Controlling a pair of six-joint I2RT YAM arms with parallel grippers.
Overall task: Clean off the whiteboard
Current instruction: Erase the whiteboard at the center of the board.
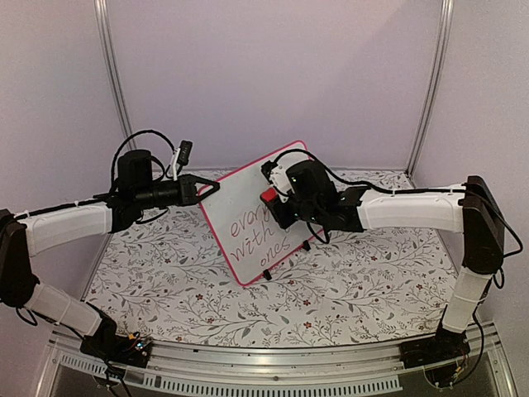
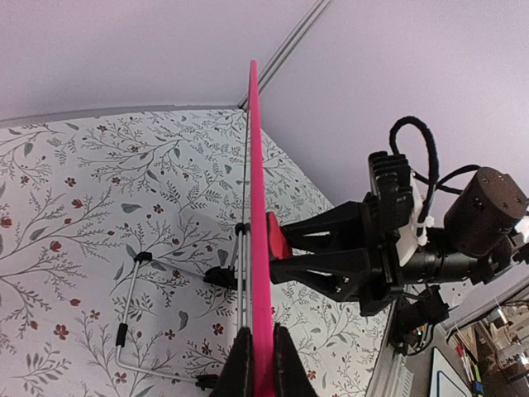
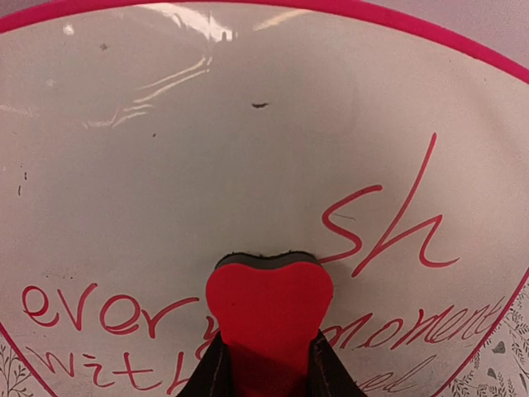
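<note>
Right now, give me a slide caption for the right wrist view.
Right end effector holds a red heart-shaped eraser against the whiteboard, beside red handwriting.

Was a robotics lab cell, plain lilac walls (image 1: pixel 273 74), metal corner posts (image 1: pixel 431 74), floral table cover (image 1: pixel 355 281), slotted aluminium mounting rail (image 1: pixel 273 368).

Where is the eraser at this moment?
In the right wrist view the eraser is low centre, held in the right gripper against the whiteboard, below-left of the red "sh".
</note>
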